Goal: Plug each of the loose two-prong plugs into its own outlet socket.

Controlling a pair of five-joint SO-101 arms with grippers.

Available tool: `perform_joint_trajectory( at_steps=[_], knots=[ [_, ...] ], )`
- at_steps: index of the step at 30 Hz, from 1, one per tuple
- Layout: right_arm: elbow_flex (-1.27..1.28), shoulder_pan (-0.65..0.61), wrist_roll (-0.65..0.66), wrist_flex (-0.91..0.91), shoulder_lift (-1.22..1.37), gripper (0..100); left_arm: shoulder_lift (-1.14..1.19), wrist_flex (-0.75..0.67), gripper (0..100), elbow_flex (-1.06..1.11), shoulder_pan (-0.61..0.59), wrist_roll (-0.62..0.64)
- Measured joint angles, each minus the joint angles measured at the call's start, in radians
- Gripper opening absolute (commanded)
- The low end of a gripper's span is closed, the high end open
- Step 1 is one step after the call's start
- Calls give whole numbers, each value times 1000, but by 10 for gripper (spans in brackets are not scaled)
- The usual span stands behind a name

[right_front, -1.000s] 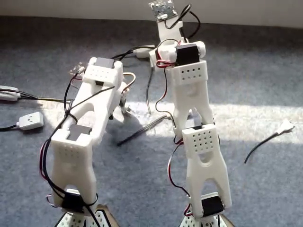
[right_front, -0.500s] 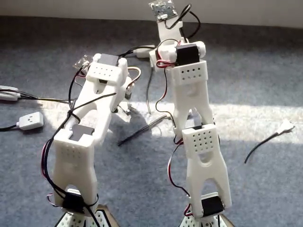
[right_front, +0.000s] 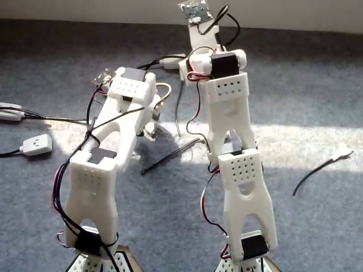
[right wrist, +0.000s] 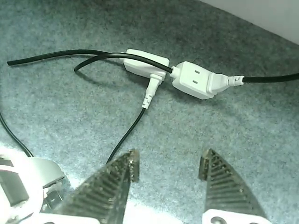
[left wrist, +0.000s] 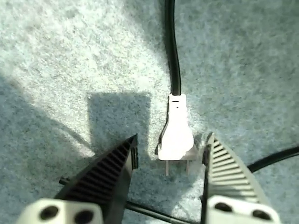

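Note:
A white two-prong plug (left wrist: 175, 135) lies on the grey carpet, prongs toward the camera, its black cord (left wrist: 172, 51) running away. My left gripper (left wrist: 172, 140) stands open just above it, one finger on each side, not touching. In the high view the left gripper (right_front: 150, 128) points down at the carpet's middle. My right gripper (right wrist: 170, 158) is open above the carpet. Beyond it lies a white outlet socket (right wrist: 194, 80) with a small white plug (right wrist: 153, 86) against its end. Another loose plug (right_front: 342, 152) lies far right.
Two more white outlet sockets lie at the left edge, one (right_front: 37, 144) nearer and one (right_front: 8, 112) farther back. Black cords (right_front: 170, 156) cross the carpet between the arms. A wall (right_front: 295, 11) runs along the far side.
My left arm has swung to the right and stretched a little farther out. The right arm has stayed still.

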Motion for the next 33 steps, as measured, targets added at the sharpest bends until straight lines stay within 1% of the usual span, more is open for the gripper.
perform_joint_trajectory(
  at_steps=[4, 19, 27, 33],
  knots=[
    [0, 0, 0, 0, 0, 213, 0, -49, 234, -2, 11, 0],
    [0, 0, 0, 0, 0, 213, 0, -68, 234, 25, 17, 0],
    [0, 0, 0, 0, 0, 213, 5, -121, 234, 58, 17, 0],
    [0, 0, 0, 0, 0, 213, 46, -127, 229, 55, 15, 0]
  ],
)
